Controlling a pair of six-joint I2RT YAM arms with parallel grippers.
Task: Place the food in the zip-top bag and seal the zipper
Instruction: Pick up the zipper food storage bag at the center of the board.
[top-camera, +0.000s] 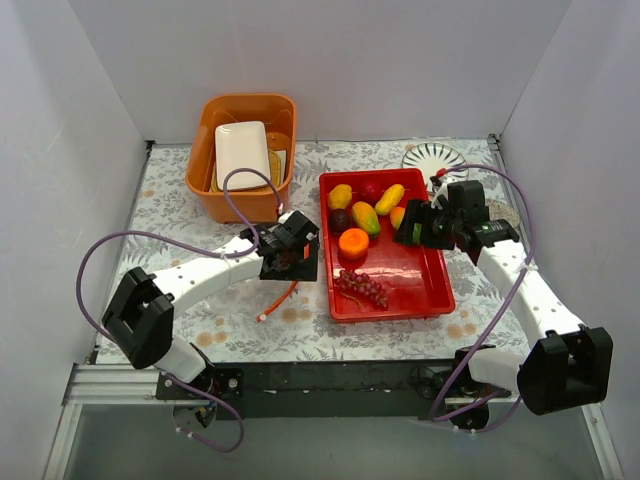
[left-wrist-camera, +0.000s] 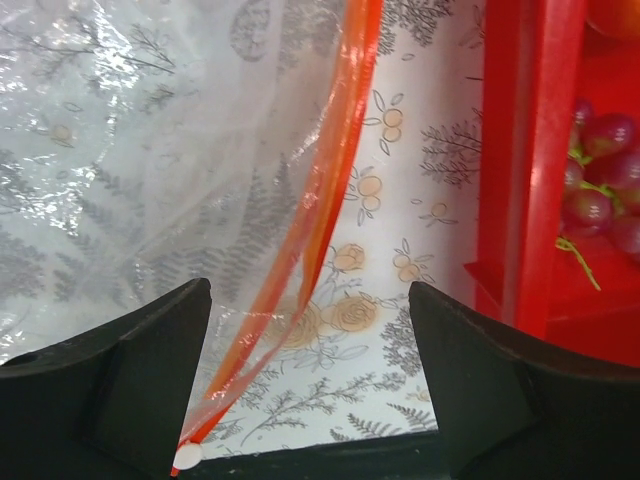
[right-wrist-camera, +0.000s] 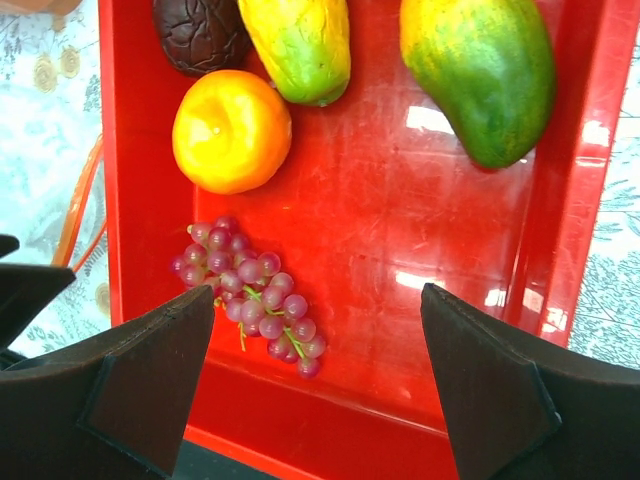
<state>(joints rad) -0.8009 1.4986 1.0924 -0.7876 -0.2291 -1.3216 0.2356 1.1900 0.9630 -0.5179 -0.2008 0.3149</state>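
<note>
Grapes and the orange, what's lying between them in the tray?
Only the bare red tray separates the grapes and the orange; the right wrist view shows it.

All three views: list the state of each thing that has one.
Clear crinkly zip-top bag, lying flat, no fruit visible inside.
Orange-red zipper strip, cannot tell whether sealed.
Red plastic tray, holding the toy fruit.
Left pincer, open over the strip.
Right pincer, open over the tray.

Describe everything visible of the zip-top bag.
The zip-top bag is clear, crinkly, glossy film; the floral tablecloth shows through it. Its orange-red zipper curves along the edge facing the red tray, seemingly as two strips. It lies on that cloth beside the tray, nothing visible inside, under the left gripper, jaws open; contact is unclear.
</note>
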